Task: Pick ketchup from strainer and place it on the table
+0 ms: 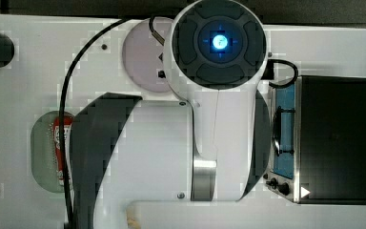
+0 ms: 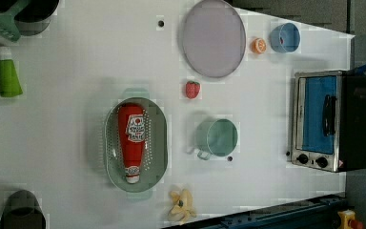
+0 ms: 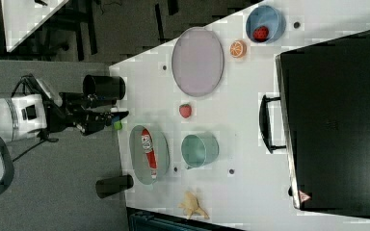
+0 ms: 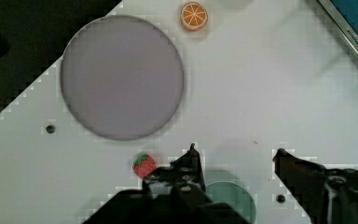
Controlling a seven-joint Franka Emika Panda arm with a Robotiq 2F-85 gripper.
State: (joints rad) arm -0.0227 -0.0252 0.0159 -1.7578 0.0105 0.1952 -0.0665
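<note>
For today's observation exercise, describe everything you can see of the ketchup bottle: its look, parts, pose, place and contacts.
The ketchup is a small red squeeze bottle, plastic by its look, with a white label band on its body and a white cap. It lies on its side inside the pale green strainer, lengthwise along the basin, cap toward the left view's bottom, resting on the strainer's floor. Nothing else touches it; the gripper is open and away from it.

Grey floor [image 3: 58, 192] lying beyond the tabletop, a second white table [image 3: 26, 17] standing at eleven o'clock in the right view, dark chair legs [image 3: 84, 29] showing beside it.
</note>
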